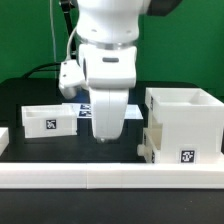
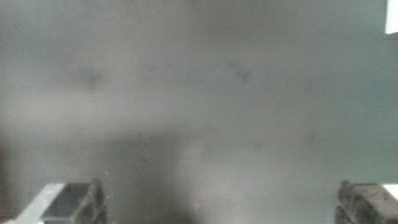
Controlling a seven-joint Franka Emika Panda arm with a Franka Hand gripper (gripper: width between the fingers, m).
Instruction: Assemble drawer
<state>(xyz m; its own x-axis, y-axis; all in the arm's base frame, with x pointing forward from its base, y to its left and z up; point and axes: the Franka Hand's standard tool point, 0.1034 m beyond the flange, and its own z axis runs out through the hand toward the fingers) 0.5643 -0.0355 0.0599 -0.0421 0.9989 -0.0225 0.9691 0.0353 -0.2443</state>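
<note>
The assembly looks partly done. The casing [image 1: 185, 125] stands at the exterior view's right with its open side facing up. One shallow tray [image 1: 45, 118] lies loose on the black table [image 1: 20, 100], well apart from the casing on the far side of the arm. A small knob sticks out at the casing's left front, so by that judgement one tray has already been slid in. The marker board [image 1: 72, 112] lies flat between the tray and the casing, partly hidden by the arm. A long white rail [image 1: 110, 178] runs in front of the casing, nearer the camera.

The arm hangs straight down with its wrist vertical, between the tray and the casing. Its gripper [image 1: 103, 136] is low over the table, near the casing but clear of it. In the wrist view the fingertips [image 2: 64, 203] stand wide apart with only a blurred grey surface between them, so the pincer is spread and empty.
</note>
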